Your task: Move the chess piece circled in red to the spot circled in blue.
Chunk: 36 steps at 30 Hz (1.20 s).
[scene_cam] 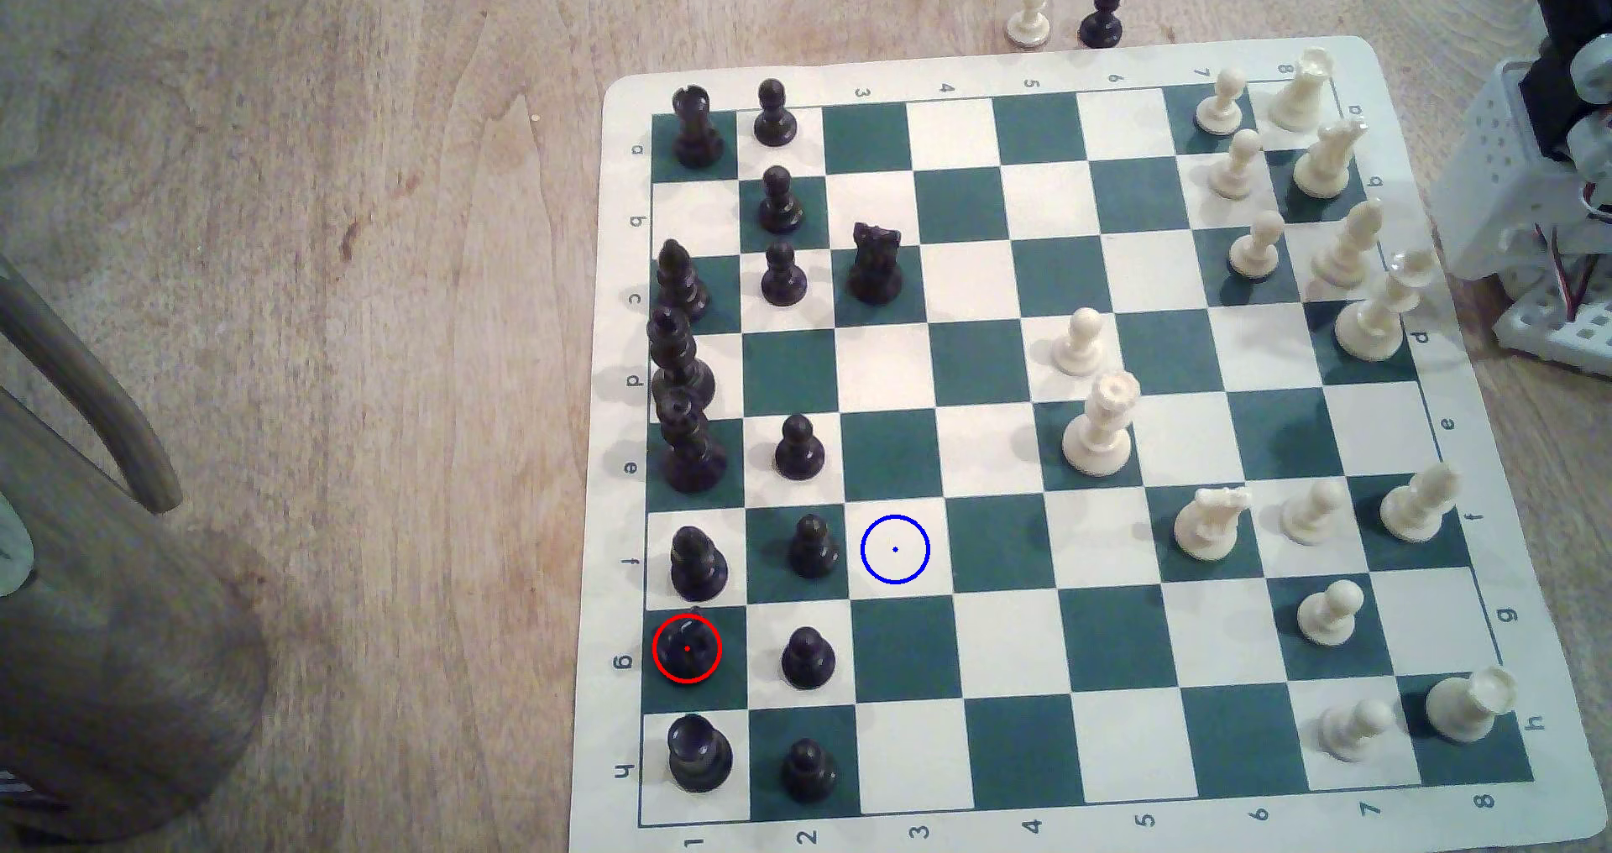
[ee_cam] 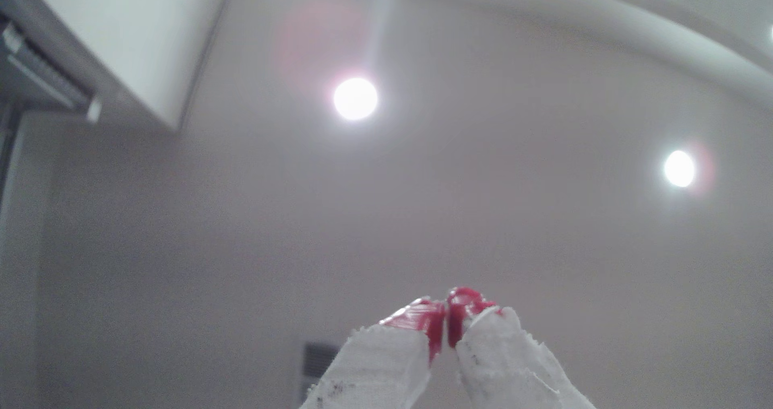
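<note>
On the board's row g, file 1, near the board's left edge, red-ringed black knight; blue-ringed cream square at f3, bare, pawns alongside; jaws pressed together, red-tipped, facing the ceiling.

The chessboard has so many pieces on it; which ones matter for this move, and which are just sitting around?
Part of the job:
- the black knight ringed in red
- the cream square ringed in blue
- the robot's fingers, closed and pointing at the ceiling

Just sitting around:
- the second black knight
- the black pawn beside the blue ring
- the white pawn and black pawn off the board
</note>
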Available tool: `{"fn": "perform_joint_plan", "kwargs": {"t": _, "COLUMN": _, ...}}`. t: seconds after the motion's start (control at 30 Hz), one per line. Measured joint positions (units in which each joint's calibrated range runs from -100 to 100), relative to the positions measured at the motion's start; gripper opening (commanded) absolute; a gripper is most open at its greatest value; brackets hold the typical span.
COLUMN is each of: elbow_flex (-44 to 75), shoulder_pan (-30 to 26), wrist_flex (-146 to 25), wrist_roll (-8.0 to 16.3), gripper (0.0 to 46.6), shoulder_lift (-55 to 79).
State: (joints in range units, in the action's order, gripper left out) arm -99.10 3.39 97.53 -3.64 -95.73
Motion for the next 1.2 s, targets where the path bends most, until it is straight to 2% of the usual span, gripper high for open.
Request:
{"fn": "perform_joint_plan", "kwargs": {"t": 0.77, "elbow_flex": 0.0, "shoulder_pan": 0.0, "wrist_flex": 0.0, "wrist_roll": 0.1, "gripper": 0.2, "shoulder_lift": 0.0}}
{"fn": "perform_joint_plan", "kwargs": {"t": 0.83, "elbow_flex": 0.0, "shoulder_pan": -0.44, "wrist_flex": -0.48, "wrist_roll": 2.0, "gripper": 0.2, "shoulder_lift": 0.0}}
{"fn": "perform_joint_plan", "kwargs": {"t": 0.9, "elbow_flex": 0.0, "shoulder_pan": -1.11, "wrist_flex": -1.75, "wrist_roll": 2.93, "gripper": 0.2, "shoulder_lift": 0.0}}
{"fn": "perform_joint_plan", "kwargs": {"t": 1.03, "elbow_flex": 0.0, "shoulder_pan": -3.17, "wrist_flex": -8.61, "wrist_roll": 3.57, "gripper": 0.2, "shoulder_lift": 0.0}}
{"fn": "perform_joint_plan", "kwargs": {"t": 1.1, "elbow_flex": 0.0, "shoulder_pan": -5.46, "wrist_flex": -12.99, "wrist_roll": 2.3, "gripper": 0.1, "shoulder_lift": 0.0}}
{"fn": "perform_joint_plan", "kwargs": {"t": 1.13, "elbow_flex": 0.0, "shoulder_pan": -8.26, "wrist_flex": -20.0, "wrist_roll": 0.73, "gripper": 0.1, "shoulder_lift": 0.0}}
{"fn": "perform_joint_plan", "kwargs": {"t": 1.2, "elbow_flex": 0.0, "shoulder_pan": -10.55, "wrist_flex": -28.37, "wrist_roll": -0.39, "gripper": 0.1, "shoulder_lift": 0.0}}
